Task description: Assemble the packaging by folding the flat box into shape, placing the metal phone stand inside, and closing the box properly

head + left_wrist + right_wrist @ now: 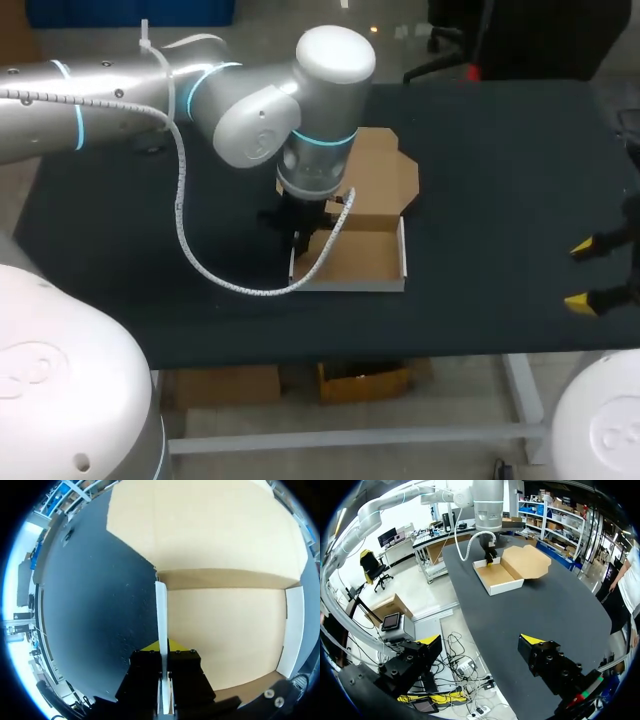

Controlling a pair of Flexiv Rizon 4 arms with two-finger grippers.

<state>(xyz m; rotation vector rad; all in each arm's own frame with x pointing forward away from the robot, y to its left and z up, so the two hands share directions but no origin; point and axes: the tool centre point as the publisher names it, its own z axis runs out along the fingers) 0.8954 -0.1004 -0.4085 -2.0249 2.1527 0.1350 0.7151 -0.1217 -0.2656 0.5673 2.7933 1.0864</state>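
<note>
From the head view, your box (350,255) lies mid-worktop (500,200), long axis 9-to-3, lid open toward 12. In the left wrist view, the left jaws pinch its side wall (161,615). In the right wrist view, the right jaws are spread, with the box (500,575) well ahead.

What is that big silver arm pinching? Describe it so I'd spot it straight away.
On the black table sits a shallow cardboard box with its lid open. It is the box's side wall on the left arm's side: a thin upright white panel, the only wall gripped between the yellow-tipped fingers.
</note>
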